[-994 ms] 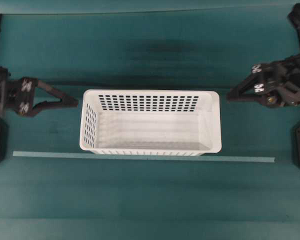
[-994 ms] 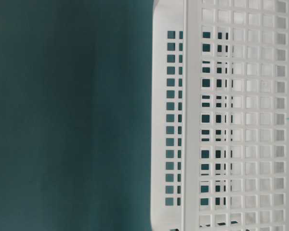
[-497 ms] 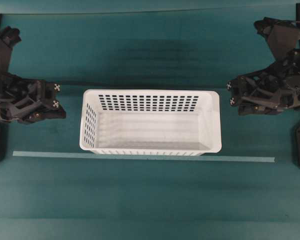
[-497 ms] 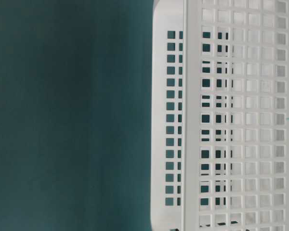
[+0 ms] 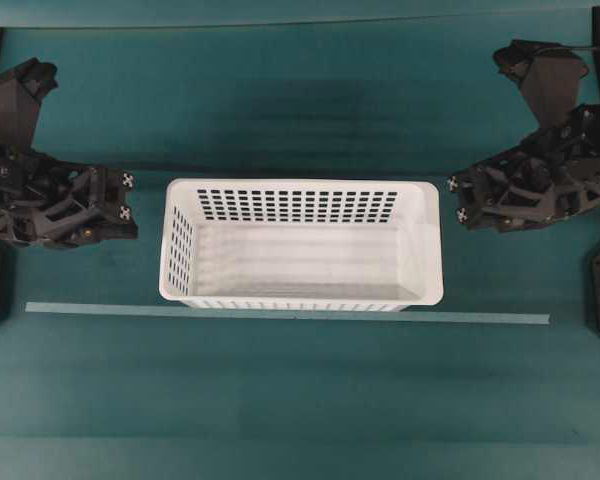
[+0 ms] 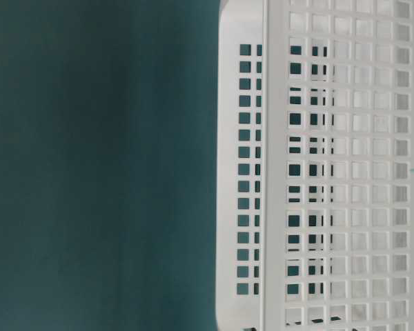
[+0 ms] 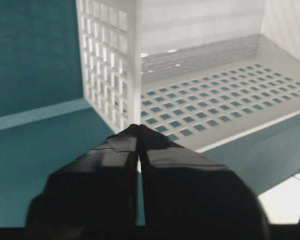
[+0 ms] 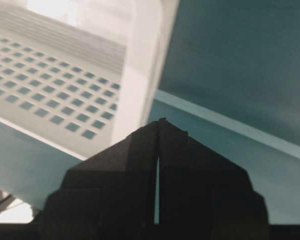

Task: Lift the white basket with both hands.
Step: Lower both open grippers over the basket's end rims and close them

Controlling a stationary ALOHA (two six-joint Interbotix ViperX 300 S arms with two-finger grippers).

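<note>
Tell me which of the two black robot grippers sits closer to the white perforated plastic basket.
The right gripper: its tips stand just off the white perforated plastic basket's right end, not touching. The left gripper leaves a plainly wider strip of teal table before the left end.

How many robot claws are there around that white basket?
2. The left gripper sits just off the white basket's left end; the right gripper just off its right end. Neither touches it.
</note>
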